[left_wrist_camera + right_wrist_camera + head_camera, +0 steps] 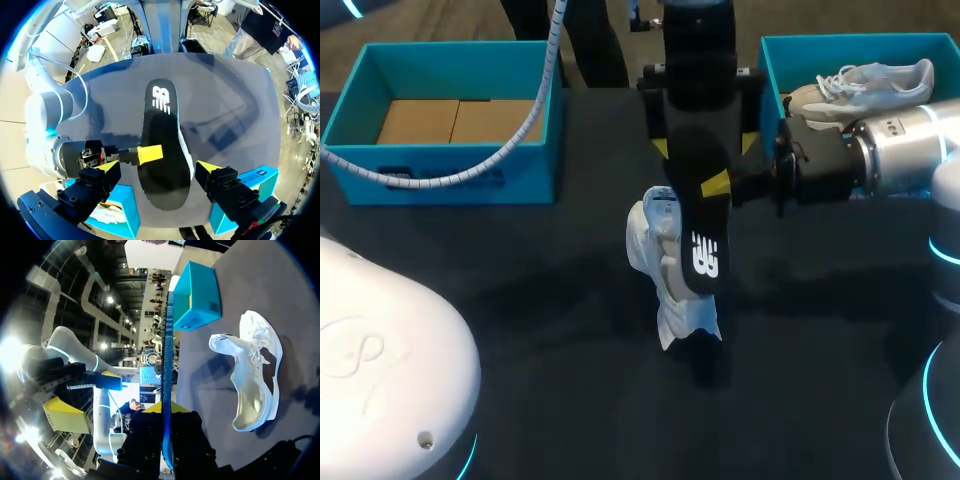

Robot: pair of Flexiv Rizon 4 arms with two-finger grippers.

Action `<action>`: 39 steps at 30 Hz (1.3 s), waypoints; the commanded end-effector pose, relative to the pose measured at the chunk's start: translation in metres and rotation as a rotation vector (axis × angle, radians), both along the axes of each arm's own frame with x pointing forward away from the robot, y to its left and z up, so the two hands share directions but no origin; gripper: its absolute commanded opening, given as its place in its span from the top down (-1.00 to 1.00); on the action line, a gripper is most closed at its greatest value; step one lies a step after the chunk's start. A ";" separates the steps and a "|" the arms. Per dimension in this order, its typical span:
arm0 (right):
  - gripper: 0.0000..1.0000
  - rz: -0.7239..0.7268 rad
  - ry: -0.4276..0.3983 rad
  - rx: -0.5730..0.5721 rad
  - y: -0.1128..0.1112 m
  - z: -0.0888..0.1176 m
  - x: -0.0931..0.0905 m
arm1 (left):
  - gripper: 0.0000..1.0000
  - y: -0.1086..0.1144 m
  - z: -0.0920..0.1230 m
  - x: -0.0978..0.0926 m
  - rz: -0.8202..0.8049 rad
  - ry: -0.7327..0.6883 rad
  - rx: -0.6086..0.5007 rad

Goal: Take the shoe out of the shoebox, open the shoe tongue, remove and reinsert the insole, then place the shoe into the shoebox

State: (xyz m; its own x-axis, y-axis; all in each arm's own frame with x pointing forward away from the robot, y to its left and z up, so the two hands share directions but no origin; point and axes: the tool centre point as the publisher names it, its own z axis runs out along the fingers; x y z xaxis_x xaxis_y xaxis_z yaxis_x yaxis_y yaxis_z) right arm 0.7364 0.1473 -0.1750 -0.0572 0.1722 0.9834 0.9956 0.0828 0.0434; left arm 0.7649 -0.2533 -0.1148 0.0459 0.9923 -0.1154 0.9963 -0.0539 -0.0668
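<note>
Right now my right pincer (167,409) is closed thin on the black insole (162,135), gripping it by one long edge and holding it clear of the table (520,330). My left pincer (159,169) hangs around one end of the insole, its fingers spread wide and, as far as I can see, touching nothing.

Just under the insole the white shoe (665,270) rests on the table with its tongue sticking out. Nothing holds it.

I judge the danger to lie in the reinsertion. The insole is soft and pinched at one edge only, so it may fold or twist against the collar instead of sliding in. The loose shoe may also skid or tip when pushed. If my left pincer closes off-centre, it could knock the insole askew.

Farther off, the right shoebox (772,80) holds another shoe (870,85). The left shoebox (520,185) has a ribbed cable (535,115) drooping across it. Neither box stands in the way of the insole.
</note>
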 end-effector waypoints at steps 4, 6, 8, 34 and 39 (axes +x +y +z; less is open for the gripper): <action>1.00 0.003 0.001 -0.002 0.001 0.000 0.001 | -1.00 0.003 0.002 0.000 0.003 -0.027 -0.156; 1.00 0.001 0.000 -0.005 -0.001 0.000 0.001 | -1.00 0.007 0.003 -0.002 0.000 -0.031 -0.219; 1.00 0.000 -0.001 -0.009 -0.002 0.001 0.001 | -1.00 0.011 0.005 -0.003 -0.004 -0.047 -0.291; 1.00 0.002 -0.007 -0.051 -0.029 0.018 -0.007 | -1.00 0.052 0.000 -0.002 0.113 -0.091 -1.069; 1.00 -0.015 -0.010 -0.021 -0.034 0.021 -0.010 | -1.00 0.056 -0.011 -0.006 0.131 -0.102 -1.186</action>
